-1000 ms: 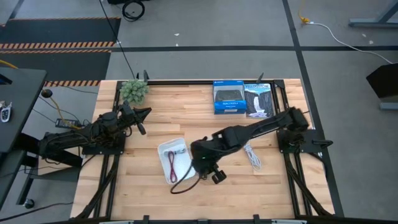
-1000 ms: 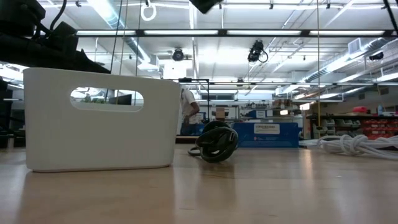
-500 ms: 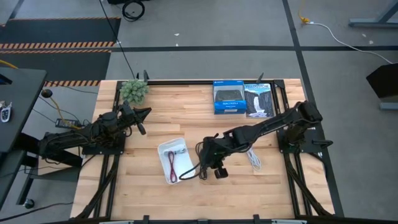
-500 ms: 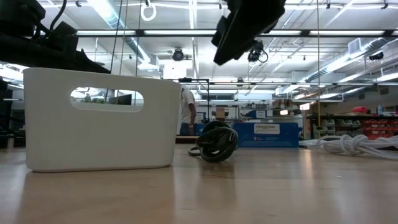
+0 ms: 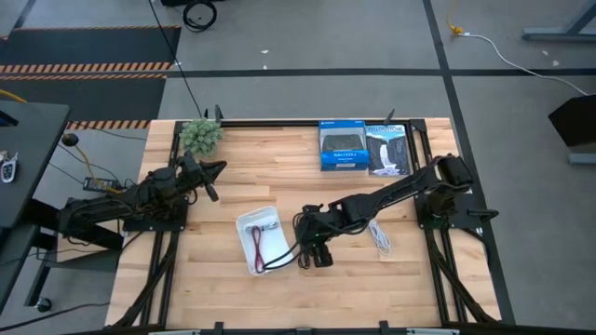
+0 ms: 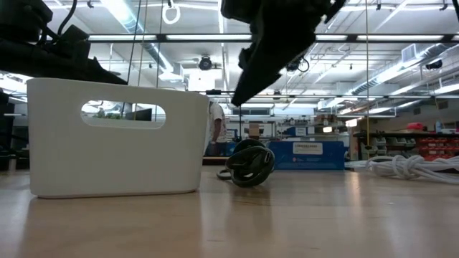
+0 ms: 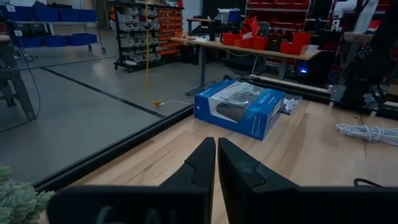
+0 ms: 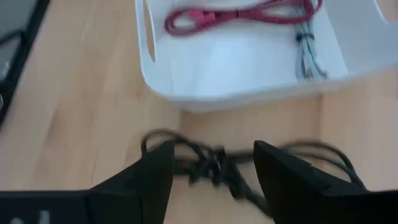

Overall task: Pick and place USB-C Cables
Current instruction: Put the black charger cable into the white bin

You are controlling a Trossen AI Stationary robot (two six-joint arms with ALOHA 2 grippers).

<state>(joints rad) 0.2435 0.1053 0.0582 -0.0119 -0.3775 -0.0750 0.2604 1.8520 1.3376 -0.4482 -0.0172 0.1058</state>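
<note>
The black cable [image 6: 248, 165] lies coiled on the table just to the right of the white tray [image 6: 115, 143]. My right gripper [image 8: 214, 152] hangs open above it, one finger on either side of the bundle [image 8: 214, 167], clear of it in the low view. The dark red cable [image 8: 242, 15] lies inside the tray [image 5: 244, 223]. The white cable [image 5: 380, 237] rests on the table near the right arm. My left gripper [image 7: 216, 162] waits shut at the table's left [image 5: 214, 173], well above the wood.
A blue retail box and a mostly white one stand at the far edge, right of centre. A small green plant [image 5: 200, 135] sits at the far left corner. A thin black cord [image 5: 279, 262] trails from the right arm past the tray's near corner. A person stands in the room beyond the table [image 6: 215, 129].
My right gripper has come down from above toward the black cable, shifting slightly toward the table's far edge and turning as it went. The black cable, the tray and the other cables have kept their places.
</note>
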